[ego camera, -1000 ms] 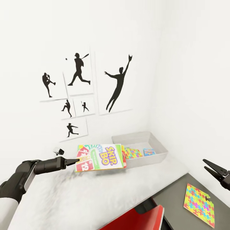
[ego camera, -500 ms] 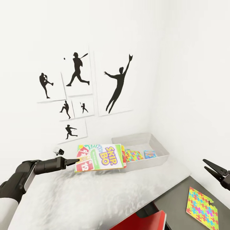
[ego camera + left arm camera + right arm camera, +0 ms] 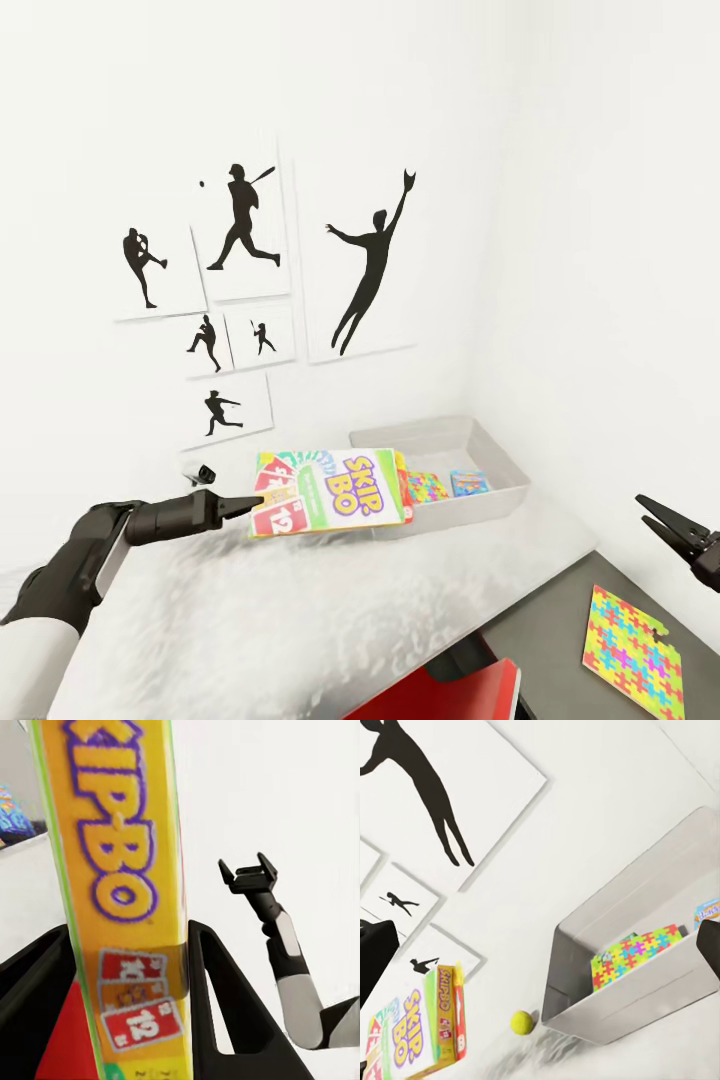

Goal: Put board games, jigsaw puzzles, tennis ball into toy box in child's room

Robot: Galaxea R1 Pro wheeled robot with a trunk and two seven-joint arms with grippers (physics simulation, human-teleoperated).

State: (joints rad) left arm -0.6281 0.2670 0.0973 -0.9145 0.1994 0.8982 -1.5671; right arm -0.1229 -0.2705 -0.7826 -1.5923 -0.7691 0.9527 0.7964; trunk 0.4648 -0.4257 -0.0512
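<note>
Clamped edgewise between its fingers, the left pincer (image 3: 243, 507) holds the SKIP-BO box (image 3: 335, 491) above the surface (image 3: 300, 610), just short of the toy box (image 3: 500, 470). Toy box: holds a puzzle (image 3: 428, 487) and a blue game (image 3: 467, 483). Tennis ball (image 3: 520, 1022): beside the toy box. Right pincer (image 3: 668, 526): jaws apart, empty, above a second puzzle (image 3: 632, 650).

Matte black arms, white sleeve segments, black tapered left pincer (image 3: 243, 503), right pincer (image 3: 665, 520)
</note>
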